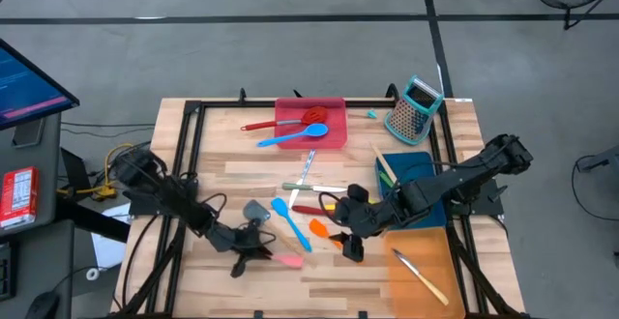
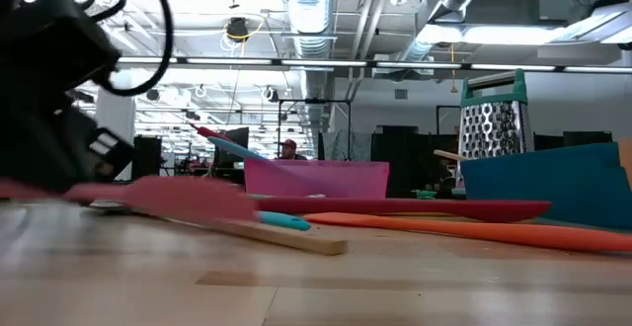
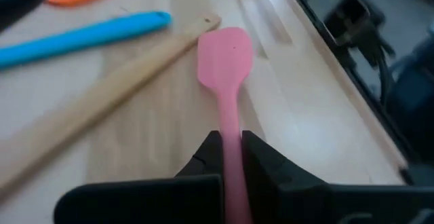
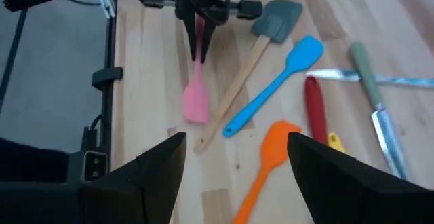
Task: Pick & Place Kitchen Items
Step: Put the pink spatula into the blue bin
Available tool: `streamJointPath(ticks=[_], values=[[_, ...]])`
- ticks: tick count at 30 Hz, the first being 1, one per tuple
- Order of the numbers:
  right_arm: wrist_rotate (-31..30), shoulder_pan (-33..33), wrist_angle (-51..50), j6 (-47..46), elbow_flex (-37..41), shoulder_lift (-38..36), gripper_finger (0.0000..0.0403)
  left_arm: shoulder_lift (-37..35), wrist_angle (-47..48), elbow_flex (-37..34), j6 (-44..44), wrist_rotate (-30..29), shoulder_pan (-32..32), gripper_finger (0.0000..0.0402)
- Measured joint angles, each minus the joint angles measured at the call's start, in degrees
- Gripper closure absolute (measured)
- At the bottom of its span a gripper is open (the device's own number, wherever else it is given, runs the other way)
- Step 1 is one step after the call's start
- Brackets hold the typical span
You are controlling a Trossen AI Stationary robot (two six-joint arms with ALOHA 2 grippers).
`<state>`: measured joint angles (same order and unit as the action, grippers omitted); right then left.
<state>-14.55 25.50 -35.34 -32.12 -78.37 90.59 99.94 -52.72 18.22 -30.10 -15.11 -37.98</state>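
My left gripper [image 1: 263,254] is near the table's front left, shut on a pink spatula [image 1: 286,260], whose head points toward the table's right. Beside it lie a grey spatula with a wooden handle [image 1: 257,212], a blue spatula [image 1: 291,221], an orange spatula [image 1: 323,232], a red-handled utensil [image 1: 309,209] and silver cutlery [image 1: 311,188]. My right gripper [image 1: 350,248] is open and empty, just right of the orange spatula [image 4: 270,157]. A red tray [image 1: 334,137] at the far edge holds a red and a blue utensil. My left gripper pinches the pink spatula's handle [image 3: 229,137] between its two fingers, well back from the head [image 3: 225,56]. The fingers come nearly level from the table's left and lie along the handle. The spatula sticks out level beyond the fingertips; whether it is clear of the table, I cannot tell.
A blue tray [image 1: 418,167] and an orange tray [image 1: 435,257] with a wooden-handled utensil stand at the right. A teal-topped box grater [image 1: 414,108] stands at the far right. Black frame rails run along the table's edges. Bare wood lies along the near edge between the arms.
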Motion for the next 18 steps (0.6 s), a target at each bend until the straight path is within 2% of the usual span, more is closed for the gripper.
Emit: streamJointPath(ticks=[8,18], values=[[-1.00,0.00,0.75,2.81,0.00,0.00,0.0148,-6.92,-0.30,0.09,0.08,-0.05,3.09,0.0395],[-6.94,0.82,1.71,10.23,0.01,-0.70,0.0148,-18.91,-0.97,0.18,-2.57,2.10,6.90,0.0395]])
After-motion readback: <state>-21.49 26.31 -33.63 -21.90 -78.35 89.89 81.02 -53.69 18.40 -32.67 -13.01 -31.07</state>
